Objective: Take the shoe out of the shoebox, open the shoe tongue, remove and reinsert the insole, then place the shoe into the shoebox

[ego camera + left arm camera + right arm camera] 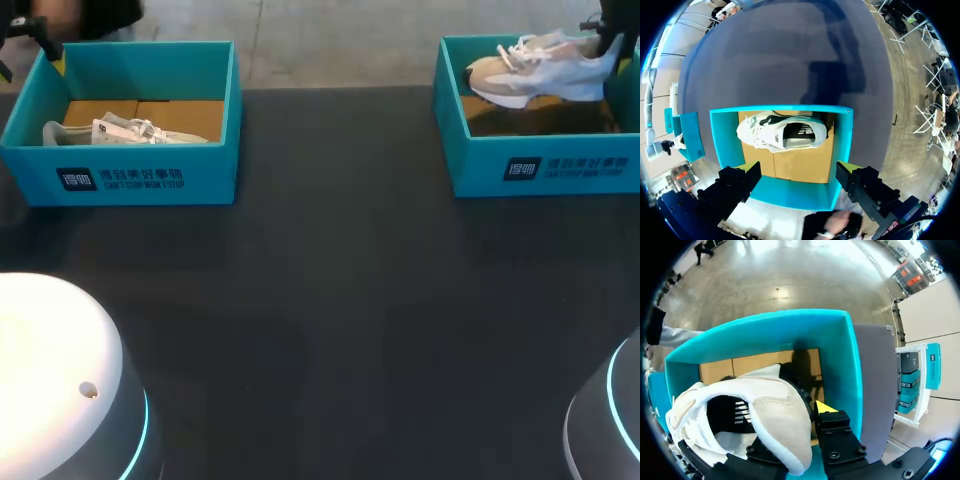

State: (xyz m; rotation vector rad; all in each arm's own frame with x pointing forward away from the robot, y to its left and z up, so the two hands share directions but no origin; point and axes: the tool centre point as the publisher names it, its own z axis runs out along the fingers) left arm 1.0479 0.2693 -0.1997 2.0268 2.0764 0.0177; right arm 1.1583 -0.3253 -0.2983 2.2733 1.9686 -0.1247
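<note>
Two teal shoeboxes stand at the table's far edge. The right shoebox (540,165) has a white and beige shoe (545,68) tilted above its floor, toe toward the middle of the table. My right gripper (608,40) is shut on that shoe's heel collar (782,410), with one yellow fingertip (822,407) showing beside it. The left shoebox (130,170) holds a second white shoe (125,130) standing upright on the cardboard floor. My left gripper (797,170) hangs open above the left shoebox (790,108), well clear of that second shoe (782,132).
The dark table (340,300) stretches between and in front of the two boxes. My arms' rounded bases sit at the near left corner (50,380) and the near right corner (610,420).
</note>
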